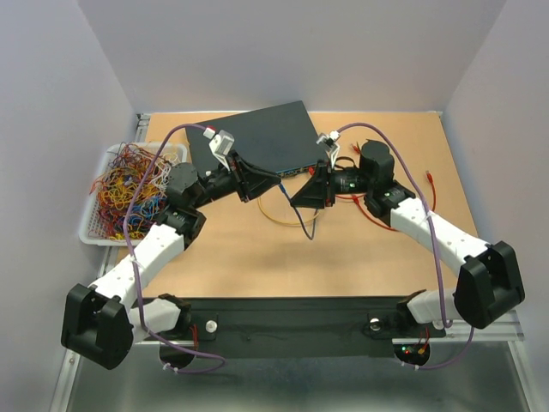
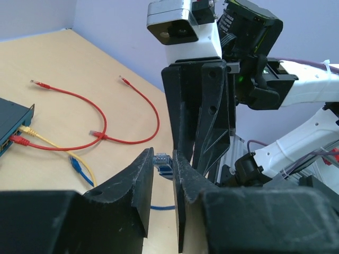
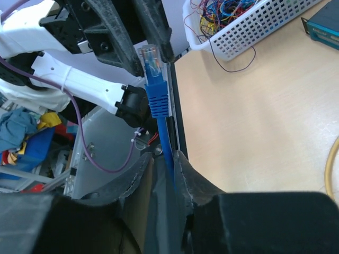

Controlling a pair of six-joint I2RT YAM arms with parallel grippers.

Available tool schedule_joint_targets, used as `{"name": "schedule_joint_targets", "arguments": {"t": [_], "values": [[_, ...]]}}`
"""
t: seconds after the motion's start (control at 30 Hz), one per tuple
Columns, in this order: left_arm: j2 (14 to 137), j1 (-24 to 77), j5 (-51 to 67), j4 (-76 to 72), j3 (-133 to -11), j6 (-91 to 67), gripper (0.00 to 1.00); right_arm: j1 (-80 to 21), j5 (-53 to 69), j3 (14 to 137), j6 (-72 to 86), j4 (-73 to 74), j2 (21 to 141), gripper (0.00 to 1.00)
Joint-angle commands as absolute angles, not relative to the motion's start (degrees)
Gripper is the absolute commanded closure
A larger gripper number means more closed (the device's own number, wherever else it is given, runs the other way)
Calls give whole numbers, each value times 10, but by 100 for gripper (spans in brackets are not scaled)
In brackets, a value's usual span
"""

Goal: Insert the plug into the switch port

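The dark blue-grey switch lies flat at the back centre; its port face shows in the left wrist view with a red and a yellow cable plugged in. The plug is clear with a blue boot, on a blue cable. My left gripper is shut on the plug at its fingertips, in front of the switch. My right gripper faces it. Its jaws stand a little apart around the blue cable below the plug, the cable against one finger.
A white wire basket full of coloured cables stands at the left edge. Loose red cables and a yellow cable loop lie on the table near the switch. Another red cable lies at the right.
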State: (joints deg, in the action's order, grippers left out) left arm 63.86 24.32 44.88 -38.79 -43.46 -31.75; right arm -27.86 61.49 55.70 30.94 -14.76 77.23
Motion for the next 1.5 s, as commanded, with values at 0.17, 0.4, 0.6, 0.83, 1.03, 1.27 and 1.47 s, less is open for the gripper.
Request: {"name": "schedule_joint_targets", "arguments": {"t": [0.17,0.4,0.6,0.83,1.03,1.27,1.47], "values": [[606,244,453,-411,-429,-305,100,-284,606,619,290,-178,785,40],[595,244,473,-434,-423,-318,100,-285,611,640,276,-216,798,43],[592,244,486,-468,-415,-340,100,-284,618,642,293,-254,814,51],[594,244,481,-477,-410,-348,100,-287,623,628,330,-310,828,54],[597,243,408,-411,-425,-351,100,-300,596,606,330,-330,800,54],[581,244,264,-244,-469,-352,100,-315,549,613,283,-269,779,50],[581,254,200,-178,-504,-366,100,-389,339,692,112,-41,801,48]]}}
